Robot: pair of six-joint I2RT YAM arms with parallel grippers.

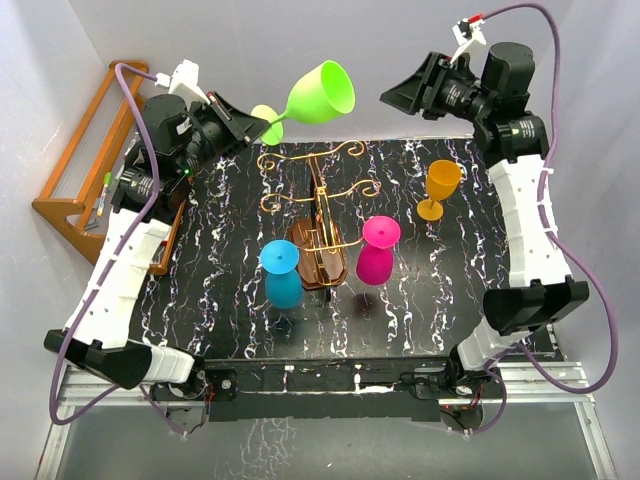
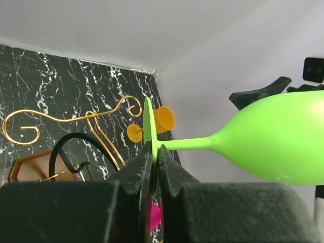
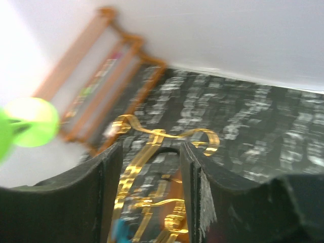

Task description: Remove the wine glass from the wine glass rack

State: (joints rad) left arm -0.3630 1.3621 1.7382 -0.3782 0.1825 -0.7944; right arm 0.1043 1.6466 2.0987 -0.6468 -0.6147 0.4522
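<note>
My left gripper [image 1: 262, 120] is shut on the round foot of a lime green wine glass [image 1: 320, 92]. It holds the glass on its side, high above the back left of the table, clear of the wine glass rack [image 1: 322, 235]. In the left wrist view the fingers [image 2: 136, 167] pinch the thin green foot and the bowl [image 2: 283, 136] points right. The rack has a brown many-sided base and curly gold wire arms [image 1: 310, 152]. A blue glass [image 1: 281, 272] and a pink glass [image 1: 377, 250] are at the rack, feet up. My right gripper [image 1: 395, 97] is open and empty, raised at the back right.
An orange glass [image 1: 440, 188] stands upright on the black marbled table [image 1: 450, 300] at the right. An orange-brown slatted shelf [image 1: 85, 165] leans at the far left. White walls close the back and sides. The right wrist view is blurred, showing gold arms [image 3: 152, 136] between its fingers.
</note>
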